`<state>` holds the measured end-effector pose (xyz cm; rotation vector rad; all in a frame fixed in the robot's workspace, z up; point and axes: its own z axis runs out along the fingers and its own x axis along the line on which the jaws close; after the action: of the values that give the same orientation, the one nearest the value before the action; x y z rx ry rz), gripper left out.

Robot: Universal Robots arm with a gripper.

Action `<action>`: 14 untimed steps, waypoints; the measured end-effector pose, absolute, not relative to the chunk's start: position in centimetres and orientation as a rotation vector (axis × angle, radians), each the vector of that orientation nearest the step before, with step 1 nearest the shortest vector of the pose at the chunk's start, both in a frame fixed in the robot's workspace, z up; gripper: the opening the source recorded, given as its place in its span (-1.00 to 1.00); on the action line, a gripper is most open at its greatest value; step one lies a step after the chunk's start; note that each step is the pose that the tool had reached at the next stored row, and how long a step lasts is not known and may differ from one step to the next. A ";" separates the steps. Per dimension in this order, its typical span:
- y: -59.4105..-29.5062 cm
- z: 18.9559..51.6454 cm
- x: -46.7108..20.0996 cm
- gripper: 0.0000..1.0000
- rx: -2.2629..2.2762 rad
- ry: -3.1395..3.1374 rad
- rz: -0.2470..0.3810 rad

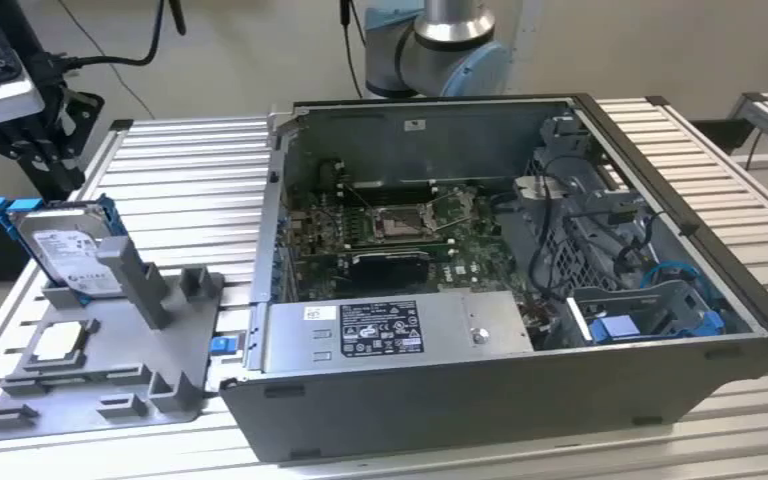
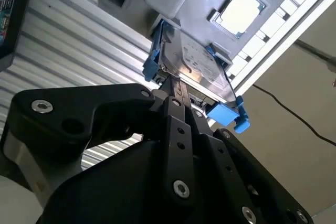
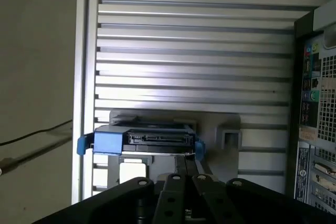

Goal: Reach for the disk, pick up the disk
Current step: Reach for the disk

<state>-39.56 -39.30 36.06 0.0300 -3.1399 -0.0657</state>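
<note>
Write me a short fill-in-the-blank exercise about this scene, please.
1. The disk stands upright in the grey holder, framed by a ___ bracket.
2. The CPU chip lies ___ on that holder.
3. The open computer case sits to the exterior view's ___ of the disk.
4. In the second wrist view, the gripper is nearest the ___.
Missing: blue; flat; right; disk.

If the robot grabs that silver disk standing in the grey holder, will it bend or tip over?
The disk looks like a stiff metal box, so it probably won't bend. It stands on edge in the grey holder, so a sideways push might tip it. Its shiny face may be slippery.
</note>
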 end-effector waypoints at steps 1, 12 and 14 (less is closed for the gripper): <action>-39.3 36.1 -39.6 -1.00 0.030 -3.140 -0.066; -38.0 36.0 -41.4 -1.00 0.030 -3.140 -0.067; -38.1 36.0 -42.3 -1.00 0.030 -3.140 -0.067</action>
<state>-42.28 -38.05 36.02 0.0300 -3.1400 -0.0669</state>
